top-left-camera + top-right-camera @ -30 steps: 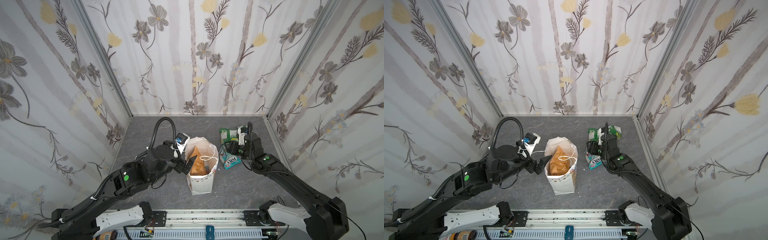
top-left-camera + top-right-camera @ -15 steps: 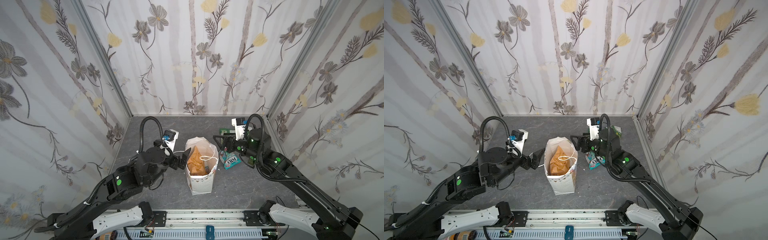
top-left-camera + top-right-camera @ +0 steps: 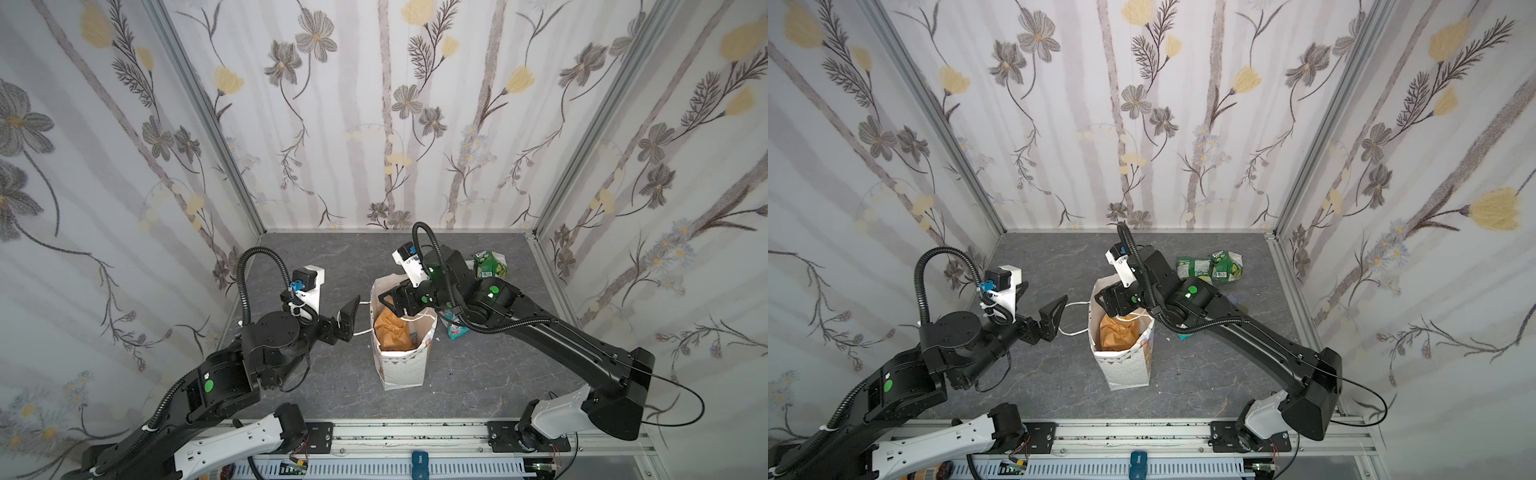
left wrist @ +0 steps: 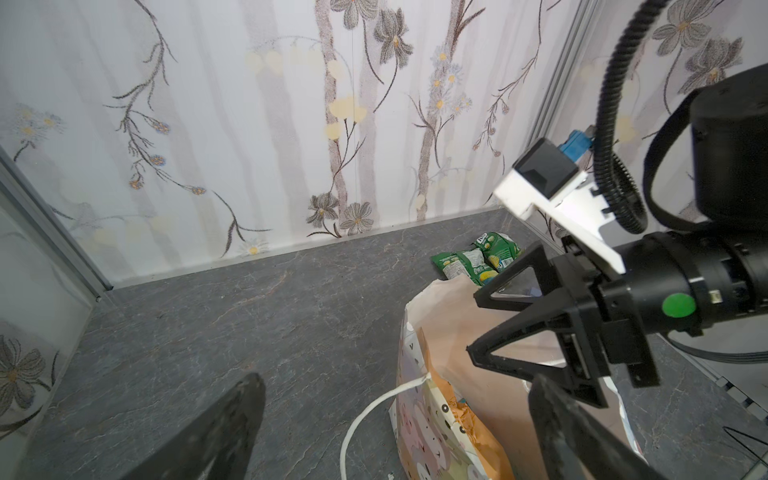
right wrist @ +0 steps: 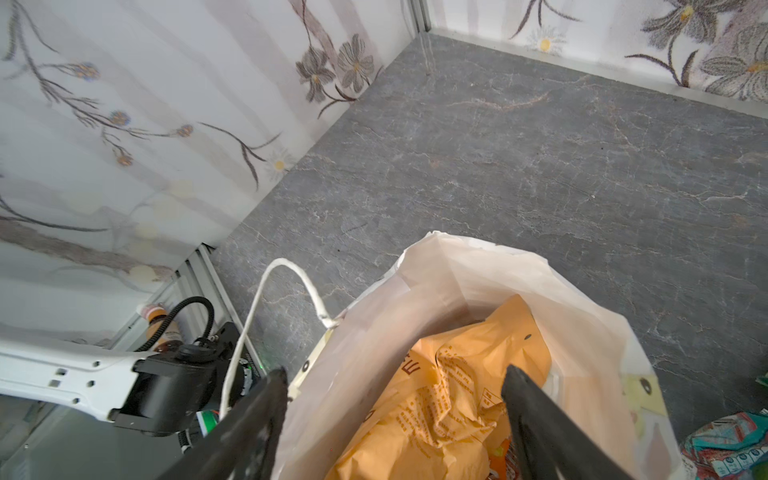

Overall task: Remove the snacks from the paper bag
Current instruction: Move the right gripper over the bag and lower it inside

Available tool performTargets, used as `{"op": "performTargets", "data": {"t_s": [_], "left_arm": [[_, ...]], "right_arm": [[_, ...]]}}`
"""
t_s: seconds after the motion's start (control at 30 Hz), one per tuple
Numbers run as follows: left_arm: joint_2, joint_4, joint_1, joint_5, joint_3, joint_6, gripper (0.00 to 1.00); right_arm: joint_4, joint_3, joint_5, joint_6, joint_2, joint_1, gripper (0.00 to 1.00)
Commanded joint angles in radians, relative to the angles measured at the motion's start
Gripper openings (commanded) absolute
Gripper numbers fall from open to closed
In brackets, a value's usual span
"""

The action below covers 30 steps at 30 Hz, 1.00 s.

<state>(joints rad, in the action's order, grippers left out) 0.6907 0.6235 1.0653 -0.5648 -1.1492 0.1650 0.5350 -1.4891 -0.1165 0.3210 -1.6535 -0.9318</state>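
Paper bag (image 3: 401,370), tan-orange pouch (image 3: 390,332) inside, stands under the spread, empty right gripper (image 4: 473,326); left gripper (image 3: 1044,294) spread by handle (image 5: 286,261).

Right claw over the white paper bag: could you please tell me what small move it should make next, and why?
Probably lower the right claw onto the crinkled tan-orange pouch: its jaws stand open and empty above the white paper bag, with the pouch below.

matt paper bag (image 3: 401,370), crinkled orange pouch (image 3: 390,330)

Twin high views downward; both wrist cameras close on the paper bag (image 5: 478,274)
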Motion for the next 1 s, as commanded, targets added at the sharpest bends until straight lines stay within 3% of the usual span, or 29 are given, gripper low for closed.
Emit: {"op": "performTargets", "data": {"t_s": [0.0,0.47,0.97], "left_arm": [[-0.009,0.005,-0.002,-0.031,0.006,0.006,1.00],[-0.019,0.006,-0.002,-0.036,0.010,-0.008,1.00],[0.023,0.014,-0.002,-0.024,-0.010,-0.034,1.00]], "right_arm": [[0.113,-0.040,0.054,-0.035,-0.067,-0.016,0.82],[0.195,-0.033,0.130,-0.051,-0.199,-0.045,0.84],[0.121,0.051,0.169,-0.053,-0.335,-0.047,0.89]]}}
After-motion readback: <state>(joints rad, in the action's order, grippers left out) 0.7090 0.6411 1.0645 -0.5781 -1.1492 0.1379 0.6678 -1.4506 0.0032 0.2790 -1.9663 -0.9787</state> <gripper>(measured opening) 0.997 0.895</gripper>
